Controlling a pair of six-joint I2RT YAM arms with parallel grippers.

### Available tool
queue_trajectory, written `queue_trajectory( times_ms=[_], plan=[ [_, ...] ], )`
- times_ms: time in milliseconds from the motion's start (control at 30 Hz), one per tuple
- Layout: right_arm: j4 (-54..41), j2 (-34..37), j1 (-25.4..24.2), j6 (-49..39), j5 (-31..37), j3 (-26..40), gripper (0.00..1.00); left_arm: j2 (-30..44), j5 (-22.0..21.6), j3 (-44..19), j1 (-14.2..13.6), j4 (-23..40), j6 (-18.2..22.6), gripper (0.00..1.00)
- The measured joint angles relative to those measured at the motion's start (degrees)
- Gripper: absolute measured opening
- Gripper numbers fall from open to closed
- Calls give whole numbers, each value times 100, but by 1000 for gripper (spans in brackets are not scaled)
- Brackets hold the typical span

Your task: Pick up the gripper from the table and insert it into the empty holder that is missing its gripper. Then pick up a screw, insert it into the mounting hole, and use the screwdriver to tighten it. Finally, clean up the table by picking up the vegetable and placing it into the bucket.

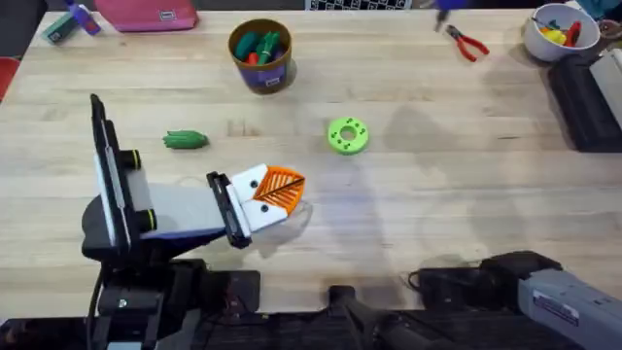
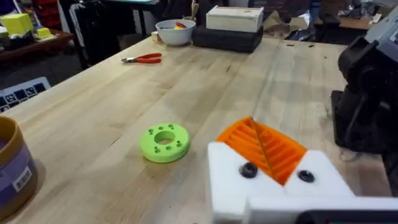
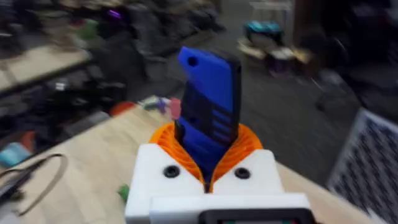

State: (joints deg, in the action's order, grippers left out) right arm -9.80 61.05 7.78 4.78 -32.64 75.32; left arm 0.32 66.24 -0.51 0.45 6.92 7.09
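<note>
Two claws are closed, my right gripper on the stiff, smooth screwdriver, my left gripper empty; the light vegetable I would pinch across its middle.

I see the bucket cut off at the lower left frame edge; my right arm's blue screwdriver is blurred, its lower end hidden between the pincer pads.

Wooden table, vegetable, bucket

The small dark green toy vegetable lies on the bench, left of the lime green holed disc, with the round tan-yellow bucket behind them
</note>
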Motion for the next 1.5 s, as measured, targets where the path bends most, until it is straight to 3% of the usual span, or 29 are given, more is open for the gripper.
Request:
queue_trajectory(
  times_ms=[233, 400, 500, 767, 967, 1500],
  plan=[
    [2030, -507, 1129, 482, -476, -1036, 25, 0, 0, 0, 0, 0, 0, 10],
    [4168, -480, 1476, 1168, -613, -2210, 25, 0, 0, 0, 0, 0, 0, 10],
    [4960, -282, 1592, 1466, -846, -2670, 25, 0, 2, 0, 0, 0, 0, 10],
    [5893, 620, 2072, 1752, -1796, -2830, 25, 0, 0, 0, 0, 0, 0, 10],
    [6509, 1000, 2526, 1775, -2046, -2830, 25, 0, 2, 0, 0, 0, 0, 10],
    [6548, 1221, 3461, 1034, -2381, -2830, 25, -2, 0, 0, 0, 0, 0, 10]
  ],
)
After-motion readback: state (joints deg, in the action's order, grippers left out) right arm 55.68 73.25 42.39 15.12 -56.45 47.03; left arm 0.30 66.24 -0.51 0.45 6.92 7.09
